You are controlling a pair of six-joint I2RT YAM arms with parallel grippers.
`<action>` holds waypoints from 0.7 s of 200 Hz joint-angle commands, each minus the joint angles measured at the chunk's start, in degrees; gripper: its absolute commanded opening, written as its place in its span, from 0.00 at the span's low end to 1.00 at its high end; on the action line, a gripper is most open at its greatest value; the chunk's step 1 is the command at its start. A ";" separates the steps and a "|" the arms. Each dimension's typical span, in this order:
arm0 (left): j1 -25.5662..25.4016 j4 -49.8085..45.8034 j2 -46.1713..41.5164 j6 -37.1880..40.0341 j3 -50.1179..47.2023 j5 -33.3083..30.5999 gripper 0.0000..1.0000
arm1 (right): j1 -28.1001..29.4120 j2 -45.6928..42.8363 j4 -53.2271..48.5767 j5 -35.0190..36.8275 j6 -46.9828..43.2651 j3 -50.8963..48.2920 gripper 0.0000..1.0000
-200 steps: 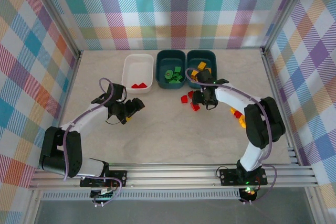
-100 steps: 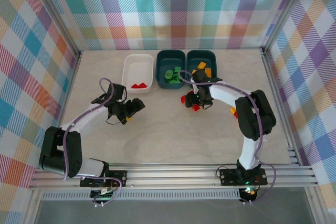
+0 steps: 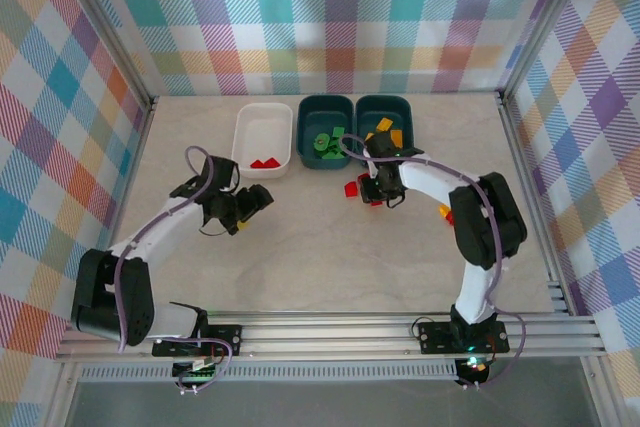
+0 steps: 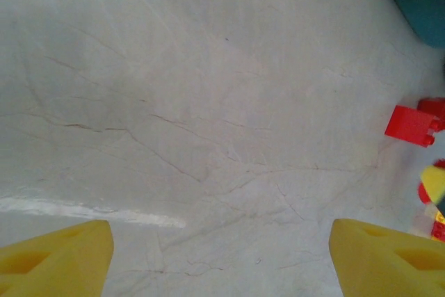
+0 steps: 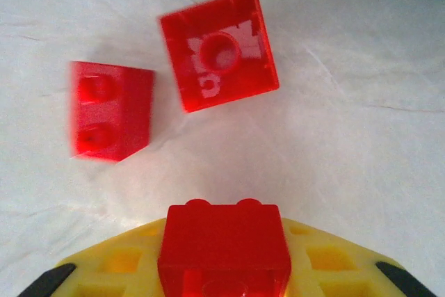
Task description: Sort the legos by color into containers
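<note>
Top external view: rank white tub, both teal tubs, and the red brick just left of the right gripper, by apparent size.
1. White tub
2. Middle teal tub and rightmost teal tub, look alike
3. Red brick

No readable text, label, brand, number or sign on anything.

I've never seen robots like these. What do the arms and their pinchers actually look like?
The left arm and right arm are alike: slim white tubes linked by chunky black joints, with a purple cable looping alongside. The left gripper and right gripper are black, tipped with bright yellow plastic fingers with moulded hollows.
</note>
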 commanded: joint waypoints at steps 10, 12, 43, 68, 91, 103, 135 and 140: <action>6.56 -5.92 -5.28 -5.56 -1.19 -8.48 0.82 | 5.72 -5.06 -1.35 -0.87 3.89 5.74 0.27; 7.10 -5.98 -5.42 -5.80 -1.48 -8.43 0.82 | 6.21 -4.82 -1.22 -1.22 4.05 6.41 0.27; 12.81 -6.20 -3.42 -8.54 -4.56 -3.93 0.86 | 12.02 5.78 1.15 -4.24 5.39 20.69 0.27; 13.27 -5.89 -1.25 -6.88 -6.60 1.30 0.86 | 14.03 14.81 2.37 -5.83 4.56 32.79 0.27; 13.32 -6.25 -1.81 -4.20 -8.56 3.36 0.86 | 14.04 21.36 2.93 -6.86 5.40 41.35 0.27; 13.30 -6.88 -2.72 -3.05 -9.23 3.03 0.86 | 14.03 24.51 1.73 -6.79 5.46 45.85 0.27; 13.31 -6.30 -3.87 -2.93 -10.26 2.98 0.86 | 14.11 32.29 -2.41 -7.54 5.08 56.55 0.27; 13.30 -5.98 -3.73 -3.18 -10.35 3.26 0.86 | 14.11 33.13 -2.62 -7.62 5.04 57.62 0.28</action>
